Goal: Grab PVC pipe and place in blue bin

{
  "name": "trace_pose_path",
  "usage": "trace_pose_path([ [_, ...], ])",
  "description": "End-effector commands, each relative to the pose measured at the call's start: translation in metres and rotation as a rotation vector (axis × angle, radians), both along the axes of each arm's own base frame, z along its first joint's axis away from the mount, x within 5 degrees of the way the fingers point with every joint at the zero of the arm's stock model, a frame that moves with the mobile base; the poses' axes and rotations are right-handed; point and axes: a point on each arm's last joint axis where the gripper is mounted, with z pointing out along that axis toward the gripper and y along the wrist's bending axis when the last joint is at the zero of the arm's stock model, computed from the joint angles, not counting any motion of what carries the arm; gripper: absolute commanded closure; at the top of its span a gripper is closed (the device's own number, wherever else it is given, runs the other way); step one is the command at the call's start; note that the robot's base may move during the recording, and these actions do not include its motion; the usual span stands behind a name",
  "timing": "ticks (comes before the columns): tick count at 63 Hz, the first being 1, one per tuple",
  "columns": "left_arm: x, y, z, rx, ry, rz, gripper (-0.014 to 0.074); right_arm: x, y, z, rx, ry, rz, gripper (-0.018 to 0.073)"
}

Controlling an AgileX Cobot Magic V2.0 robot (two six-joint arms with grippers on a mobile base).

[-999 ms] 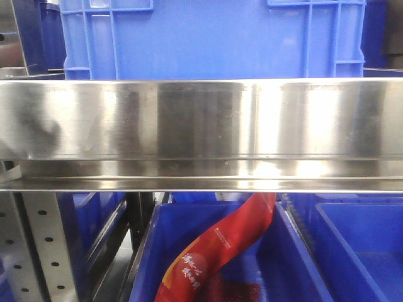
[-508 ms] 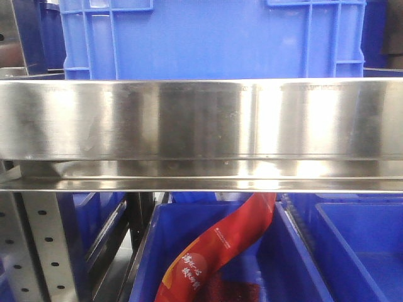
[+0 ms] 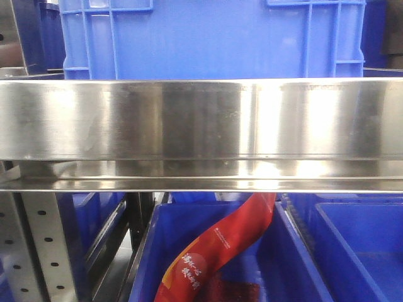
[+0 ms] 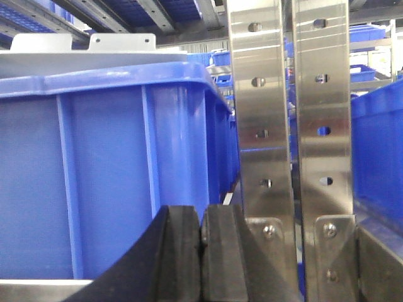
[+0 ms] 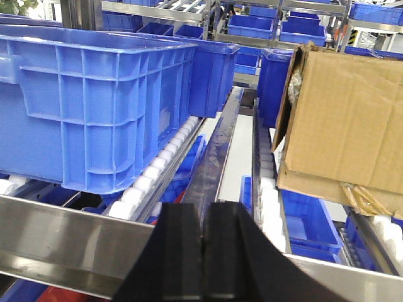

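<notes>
Steel racks (image 3: 201, 119) with perforated uprights (image 4: 258, 113) and white rollers (image 5: 154, 167) carry blue crates (image 5: 88, 100) and a cardboard box (image 5: 343, 119).

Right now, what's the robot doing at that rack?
Nothing is held. The left gripper and right gripper are both shut and empty, facing blue bins on the steel rack. No PVC pipe shows in any view. A cardboard box sits to the right; a red bag lies in a lower bin.

Blue bin (image 5: 94, 94); silvery steel rail (image 3: 201, 119); red bag (image 3: 214, 251) with white lettering; brown cardboard box (image 5: 346, 119).
</notes>
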Motion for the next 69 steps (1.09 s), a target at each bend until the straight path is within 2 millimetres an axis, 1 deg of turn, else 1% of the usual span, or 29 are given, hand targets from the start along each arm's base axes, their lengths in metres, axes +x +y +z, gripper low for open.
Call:
trace_pose_path([
  [1,-0.0052,-0.0005,0.0042,0.004,-0.057,0.002,0.0707,-0.0001,-0.0003,0.0015,-0.009,-0.026,-0.006,0.0722],
  [69,-0.0066,0.0016,0.0017,-0.014,-0.038,0.037,0.0707,-0.0001,-0.0003,0.0015,-0.009,-0.026,-0.006,0.0722],
])
